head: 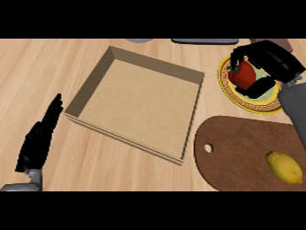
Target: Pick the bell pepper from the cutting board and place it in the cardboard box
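count: i see one left hand [38,140], one cardboard box [142,103], one cutting board [241,134], one bell pepper [243,75], one plate [256,107], one right hand [273,60] and one lemon [284,167].
left hand: low at the view's left, resting, fingers straight and pressed together, pointing up; it holds nothing.
cardboard box: open-topped, mid-counter, set at a slant; its left corner is near the left hand's fingertips and its near corner lies just beside the cutting board.
cutting board: brown and rounded, with one small hole near its left end; its lower part runs out of the view.
bell pepper: red, over the plate at the upper right, not on the cutting board; i cannot tell whether it rests on the plate or is lifted.
right hand: fingers and thumb curled round the bell pepper from above; its forearm crosses the cutting board's right side.
lemon: yellow, lying on the cutting board, just beside that forearm.
open room: bare wooden counter [23,67] spreads left of the cardboard box; a narrow strip separates box and plate.
writing: the plate's yellow rim carries a dark repeating pattern, too small for me to read.
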